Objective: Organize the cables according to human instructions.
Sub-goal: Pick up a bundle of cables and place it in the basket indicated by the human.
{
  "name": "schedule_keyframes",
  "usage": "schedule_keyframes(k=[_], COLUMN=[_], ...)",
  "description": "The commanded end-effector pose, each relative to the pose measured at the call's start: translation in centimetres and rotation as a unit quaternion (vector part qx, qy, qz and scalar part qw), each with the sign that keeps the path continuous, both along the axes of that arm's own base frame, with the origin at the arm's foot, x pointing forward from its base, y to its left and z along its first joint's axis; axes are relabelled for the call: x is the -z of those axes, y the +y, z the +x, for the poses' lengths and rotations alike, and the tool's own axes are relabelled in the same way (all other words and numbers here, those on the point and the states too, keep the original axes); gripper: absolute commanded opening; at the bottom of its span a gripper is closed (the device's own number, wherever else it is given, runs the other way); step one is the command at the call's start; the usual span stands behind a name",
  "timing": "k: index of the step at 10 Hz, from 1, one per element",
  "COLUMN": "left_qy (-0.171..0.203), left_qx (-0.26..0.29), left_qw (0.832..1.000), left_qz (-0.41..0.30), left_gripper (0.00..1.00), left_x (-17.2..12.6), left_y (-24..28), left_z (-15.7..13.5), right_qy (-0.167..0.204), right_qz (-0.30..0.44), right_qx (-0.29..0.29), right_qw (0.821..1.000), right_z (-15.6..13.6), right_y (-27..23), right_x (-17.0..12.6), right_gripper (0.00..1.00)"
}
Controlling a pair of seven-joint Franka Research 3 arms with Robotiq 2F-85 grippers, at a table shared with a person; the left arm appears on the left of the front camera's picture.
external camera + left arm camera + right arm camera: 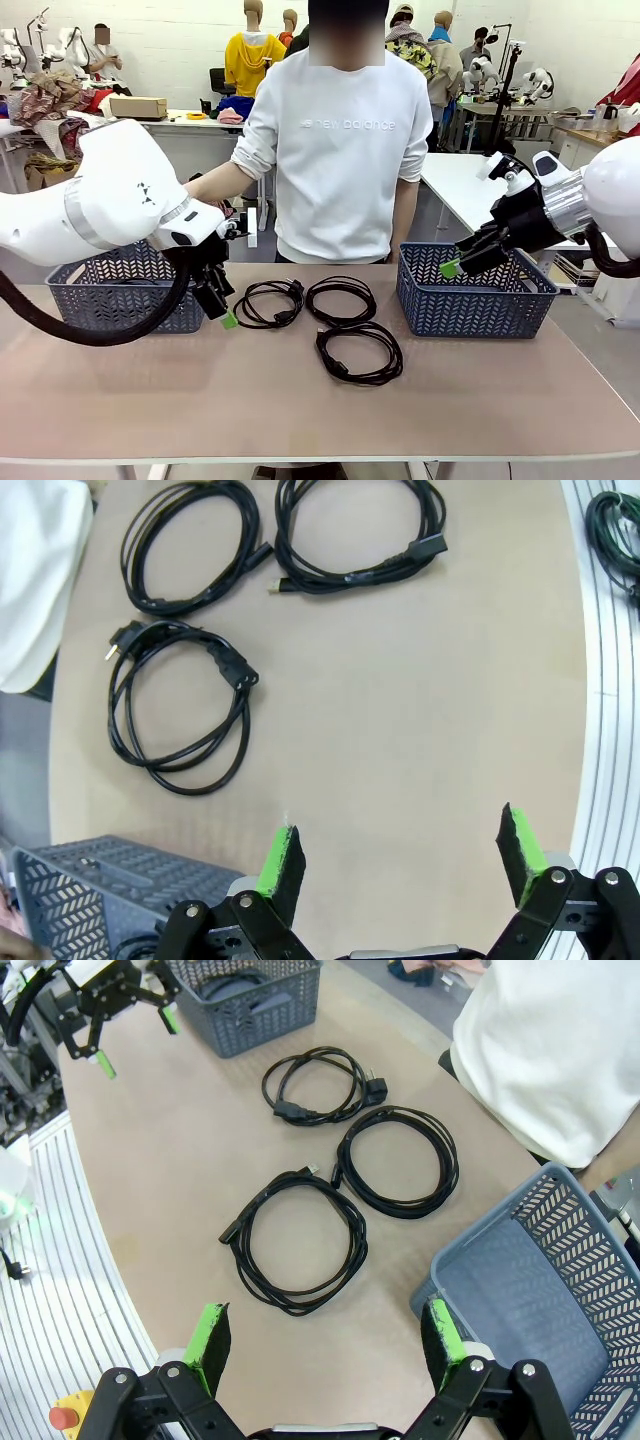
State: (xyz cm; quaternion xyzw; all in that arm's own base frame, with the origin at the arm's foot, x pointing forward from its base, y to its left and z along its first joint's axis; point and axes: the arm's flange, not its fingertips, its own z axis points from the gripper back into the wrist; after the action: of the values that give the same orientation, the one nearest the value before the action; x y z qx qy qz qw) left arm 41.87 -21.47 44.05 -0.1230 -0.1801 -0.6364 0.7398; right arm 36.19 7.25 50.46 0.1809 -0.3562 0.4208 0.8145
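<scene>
Green pads (283, 860) of my left hand (400, 845) are standing wide apart, gripping nothing, and the hand is hanging over the counter (300, 420) just beside the left basket (110, 300). Three coils are lying between the two baskets: the plug-ended coil (240, 672) nearest this hand, the middle coil (448, 1160) just beside it toward the right basket (470, 305), and the front coil (300, 1307) close against that one on my side. What looks like a fourth cable (235, 985) is showing dark inside the left basket. My right hand (325, 1335) is likewise spread open and empty, hovering just beside the right basket. I am judging that the plug-ended coil is mine to take once the person (340, 150) is indicating a basket. To do it well, I am planning to come straight down over one side of the ring where the turns are lying bunched. I am aiming to close on the whole bundle rather than the plug, so the loops are lifting together without dragging the neighbouring coil.
</scene>
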Motion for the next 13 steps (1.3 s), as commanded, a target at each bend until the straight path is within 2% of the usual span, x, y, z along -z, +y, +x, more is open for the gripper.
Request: schedule_keyframes(k=[1,5,7,11,13], left_qy=[0.019,0.051,0.054,0.051,0.056], left_qx=[-0.03,-0.106,-0.134,-0.161,-0.156], left_qw=[0.999,0.989,0.984,0.978,0.977], left_qz=[0.034,0.091,0.108,0.125,0.132], left_gripper=[1.0,1.0,1.0,1.0,1.0], left_x=[-0.8,-1.8,-1.3,0.1,0.6], left_y=[-2.1,-7.0,-9.0,-11.8,-12.2], left_z=[1.6,6.1,7.8,10.8,11.3], right_qy=[-0.001,-0.001,-0.001,-0.001,-0.001], right_qz=[0.01,0.01,0.01,0.01,0.01], right_qx=[-0.004,-0.004,-0.004,-0.004,-0.004], right_qw=[1.0,1.0,1.0,1.0,1.0], right_z=[0.1,0.1,0.1,0.1,0.1], right_y=[0.0,0.0,0.0,0.0,0.0], right_x=[0.0,0.0,0.0,0.0,0.0], right_gripper=[1.0,1.0,1.0,1.0,1.0])
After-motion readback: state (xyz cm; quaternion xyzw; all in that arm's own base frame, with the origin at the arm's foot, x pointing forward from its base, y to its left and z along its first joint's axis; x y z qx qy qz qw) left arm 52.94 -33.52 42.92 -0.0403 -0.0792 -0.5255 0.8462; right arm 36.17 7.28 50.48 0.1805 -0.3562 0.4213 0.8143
